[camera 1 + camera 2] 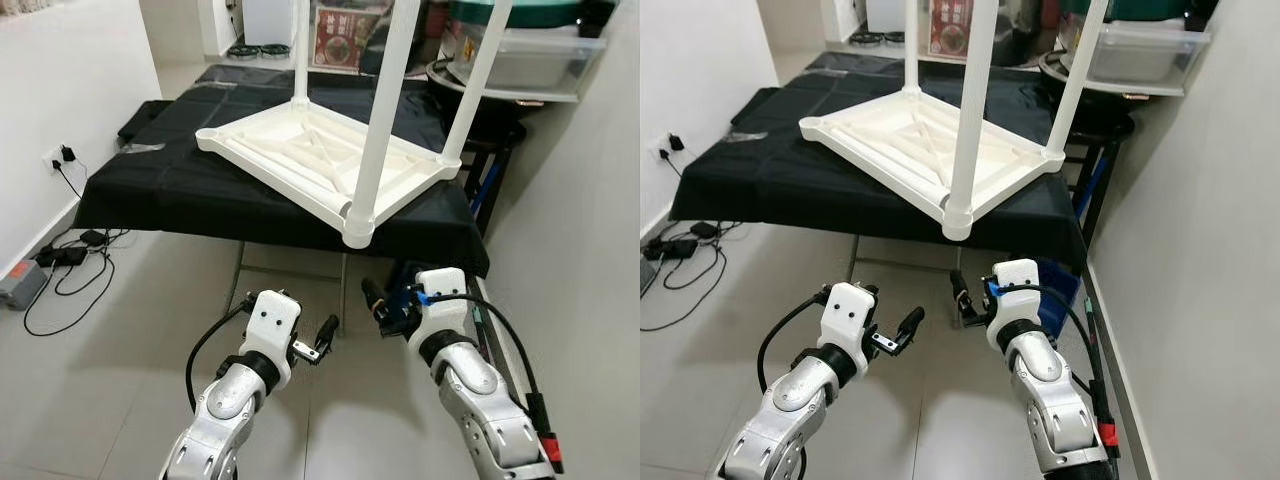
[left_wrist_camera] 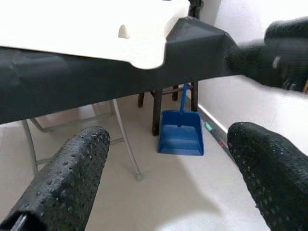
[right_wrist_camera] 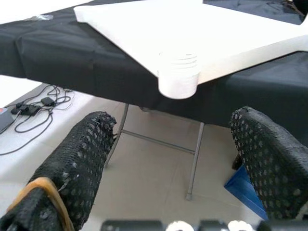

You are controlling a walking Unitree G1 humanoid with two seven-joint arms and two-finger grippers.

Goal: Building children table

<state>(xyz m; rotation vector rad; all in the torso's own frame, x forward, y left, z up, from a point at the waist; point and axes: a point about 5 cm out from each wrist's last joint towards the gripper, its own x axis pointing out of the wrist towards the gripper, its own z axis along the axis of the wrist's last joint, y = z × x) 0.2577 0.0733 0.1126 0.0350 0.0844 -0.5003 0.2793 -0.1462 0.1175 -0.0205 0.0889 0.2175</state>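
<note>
Silver arms, white wrists — black dimpled fingers (image 3: 82, 159), black cables.

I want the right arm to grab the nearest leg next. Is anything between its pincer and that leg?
Nothing visible. The right pincer hangs open, low in front of the black-draped table. The nearest leg stands in the overhanging corner of the upside-down white children's table, with open air between.

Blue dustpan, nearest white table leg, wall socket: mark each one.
blue dustpan (image 2: 180, 139): left wrist view, on its pan.
nearest white table leg (image 1: 381, 140): left eye view, midway up the tube.
wall socket (image 1: 57, 157): left eye view, on its white plate beside the plug.
</note>
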